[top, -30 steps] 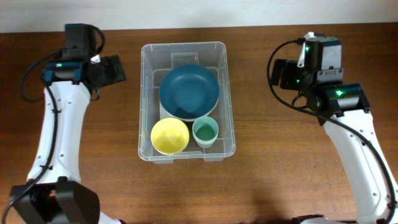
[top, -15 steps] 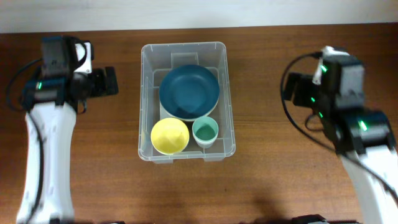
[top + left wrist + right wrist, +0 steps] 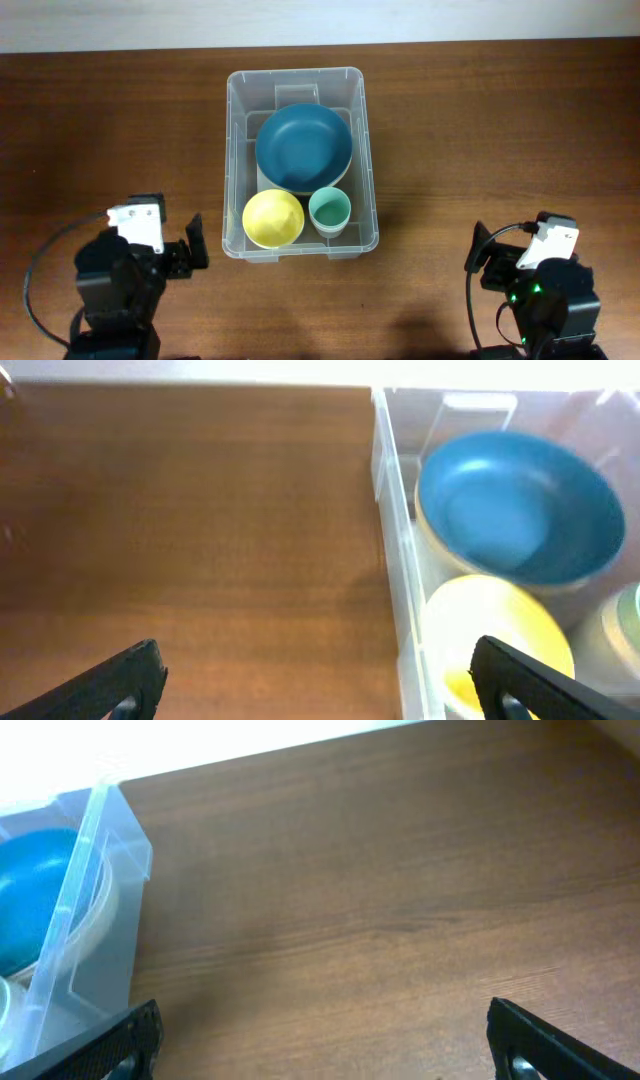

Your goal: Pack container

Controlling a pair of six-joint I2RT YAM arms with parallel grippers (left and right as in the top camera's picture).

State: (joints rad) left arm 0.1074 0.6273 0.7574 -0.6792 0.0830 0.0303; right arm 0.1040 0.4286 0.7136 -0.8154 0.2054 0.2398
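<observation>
The container (image 3: 232, 150) sat at the upper centre of the overhead view, a clear rectangular bin standing open on the wooden table (image 3: 480, 130). Inside it, a dark blue bowl (image 3: 303, 148) filled the upper part. A pale rim showed beneath the bowl in the left wrist view, but whether this was a second dish could not be told. Below it a yellow bowl (image 3: 273, 218) lay at the lower left of the bin and a small green cup (image 3: 329, 210) just beside it at the lower right, both upright with mouths facing up. The three pieces sat close together.

No loose item showed on the table in any view, so the packing looked finished or nearly so. No lid was in view, so closing the bin seemed not to be part of it.

The left gripper (image 3: 315, 665) was at the lower left of the overhead frame, near the bin's lower left corner but apart from it, its claw spread wide and empty. The right gripper (image 3: 320, 1020) was at the lower right, well apart from the bin, jaws likewise spread with nothing between them.
</observation>
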